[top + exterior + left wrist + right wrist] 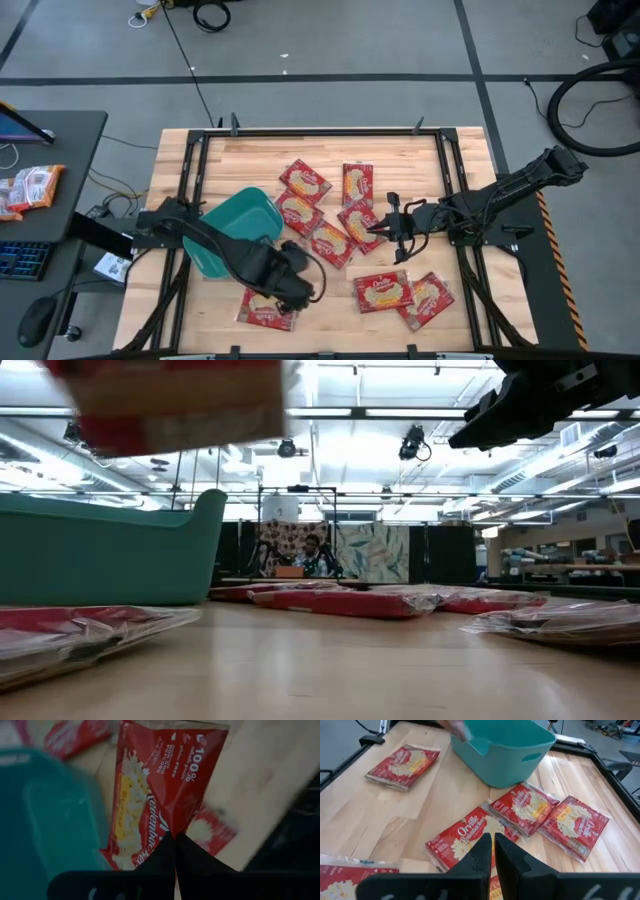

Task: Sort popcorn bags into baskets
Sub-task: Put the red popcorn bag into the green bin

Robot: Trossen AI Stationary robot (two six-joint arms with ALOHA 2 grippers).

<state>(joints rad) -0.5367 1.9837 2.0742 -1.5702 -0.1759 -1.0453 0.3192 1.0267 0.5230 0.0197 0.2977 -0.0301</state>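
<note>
Several red popcorn bags [383, 291] lie flat on the wooden table, most of them between the two arms, and one lies by the near edge [265, 308]. The teal basket [235, 232] stands at the left of the table. My left gripper [295, 285] hovers beside the basket's near right corner, shut on one bag [150, 795], which also shows blurred and high up in the low view [180, 400]. My right gripper [492, 851] is shut and raised [540, 400] above the bags in the middle [465, 837], touching none. My left gripper pinches the popcorn bag between its two fingers at one end edge [167, 827]. The bag reaches forward from the fingertips and creases where it is pinched. It is lifted clear of the table, above the basket's rim height.
Black frame rails [455, 190] run around the table top. A dark side desk [50, 160] with more packets stands off the left edge. Bare wood lies at the table's far left corner [200, 160]. A person [315, 550] sits in the room behind.
</note>
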